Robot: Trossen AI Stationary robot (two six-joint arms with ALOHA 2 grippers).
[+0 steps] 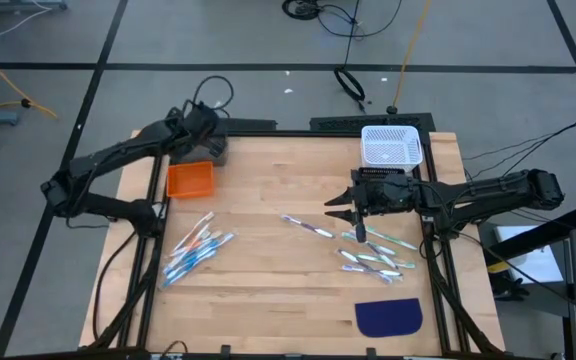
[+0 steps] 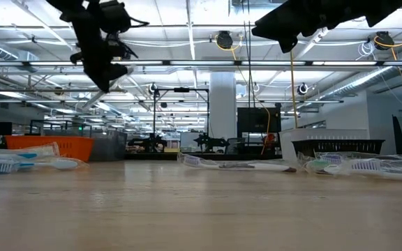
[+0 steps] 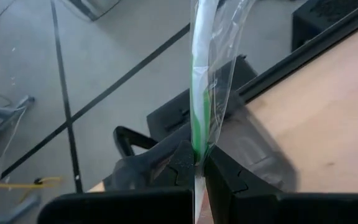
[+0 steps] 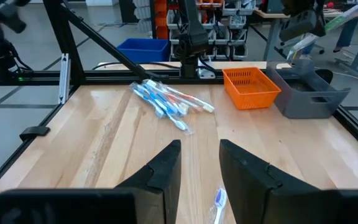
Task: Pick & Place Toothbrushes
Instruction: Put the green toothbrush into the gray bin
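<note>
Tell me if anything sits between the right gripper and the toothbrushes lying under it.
Nothing visible does. The right gripper hangs open above the right-hand toothbrushes, with only bare wooden table around them. The white basket sits farther back and the dark blue mat nearer the front edge, both clear of the drop.

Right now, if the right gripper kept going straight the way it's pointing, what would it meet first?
Probably the loose pile of toothbrushes on the table's far side. The right gripper, fingers open, points that way; several toothbrushes lie beneath it, likely under its line, though depth is uncertain.
</note>
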